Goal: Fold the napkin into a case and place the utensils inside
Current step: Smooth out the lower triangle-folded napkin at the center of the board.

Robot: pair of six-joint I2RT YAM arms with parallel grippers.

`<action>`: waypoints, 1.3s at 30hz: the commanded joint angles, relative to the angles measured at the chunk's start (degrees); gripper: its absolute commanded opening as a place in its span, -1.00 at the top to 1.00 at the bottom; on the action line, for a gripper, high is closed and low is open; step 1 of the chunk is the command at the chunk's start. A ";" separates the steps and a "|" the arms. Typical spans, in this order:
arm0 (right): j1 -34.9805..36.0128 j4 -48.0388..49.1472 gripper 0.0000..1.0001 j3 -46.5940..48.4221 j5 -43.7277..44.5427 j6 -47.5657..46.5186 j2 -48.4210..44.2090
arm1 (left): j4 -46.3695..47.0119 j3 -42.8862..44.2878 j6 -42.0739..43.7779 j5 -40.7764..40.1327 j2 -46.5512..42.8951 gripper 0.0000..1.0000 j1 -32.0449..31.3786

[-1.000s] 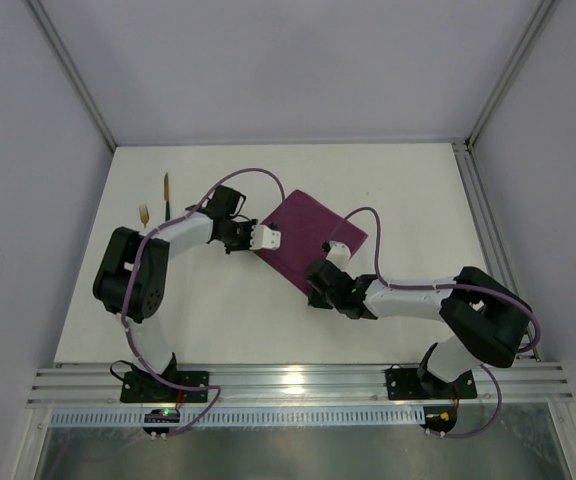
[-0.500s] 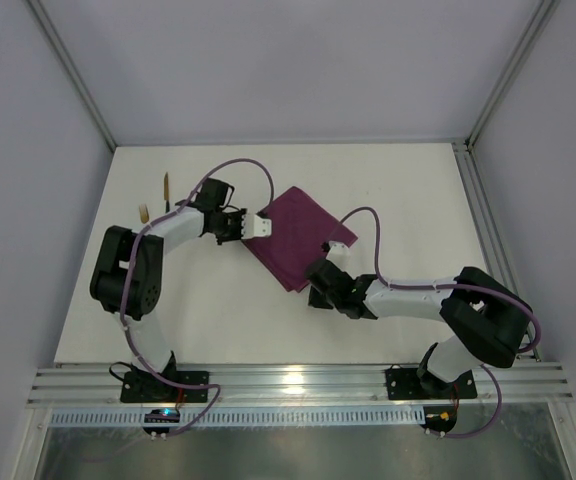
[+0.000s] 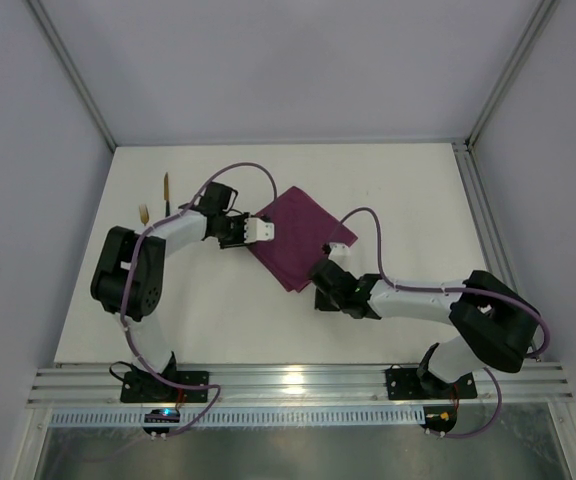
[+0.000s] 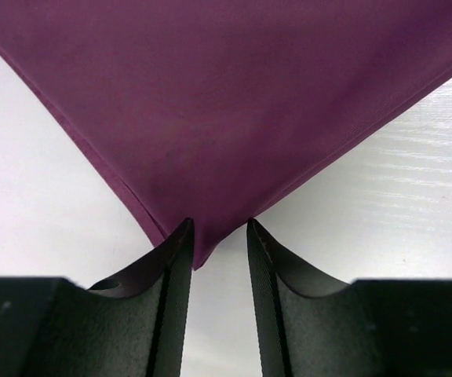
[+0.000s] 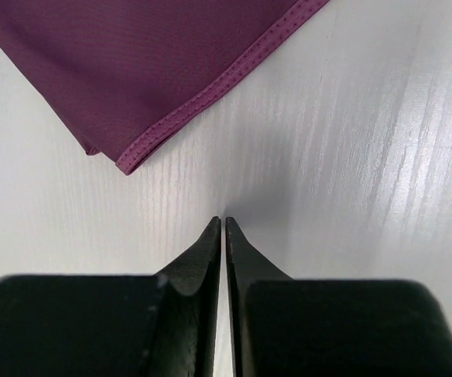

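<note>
Napkin (image 3: 298, 238), magenta-purple cloth, folded flat into a doubled four-sided panel: it is being kept at the middle of the table (image 3: 408, 180), set cornerwise to the arms, having been drawn slightly toward the left side over the last second. Its left corner is being closed on by the left gripper. In the left wrist view the napkin (image 4: 234, 102) tip is being shown lying loose between the left gripper (image 4: 218, 228) jaws, which were closed a second ago and are now being closed again from a moderate gap, with no pinch on the cloth. From above, the left gripper (image 3: 264, 230) is being held at that same corner. The right gripper (image 3: 318, 288) is being kept just off the near corner, its jaws brought almost together on nothing. In the right wrist view, bare table is being shown between the right gripper (image 5: 223, 224) and the hemmed napkin (image 5: 132, 63) edge. This is being judged as the end of a fold or straightening step. Case: no pocket opening is being shown, and nothing is being held inside the cloth. Utensils (image 3: 166, 192): two small pieces are being left on the table near its far left corner, well apart from the napkin, too small for fork and knife to be told apart.
</note>
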 commanded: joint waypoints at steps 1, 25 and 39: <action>0.03 -1.53 0.83 1.58 -0.38 -1.78 -2.68 | 2.93 0.00 0.01 -0.15 -1.28 0.31 -0.90; 6.01 11.13 0.17 5.71 3.57 19.40 7.60 | 0.64 0.18 -1.93 0.46 -2.42 0.58 -0.90; 4.60 4.89 0.20 7.73 10.16 19.49 10.50 | 2.93 1.23 -5.53 -1.21 -1.63 0.95 -0.90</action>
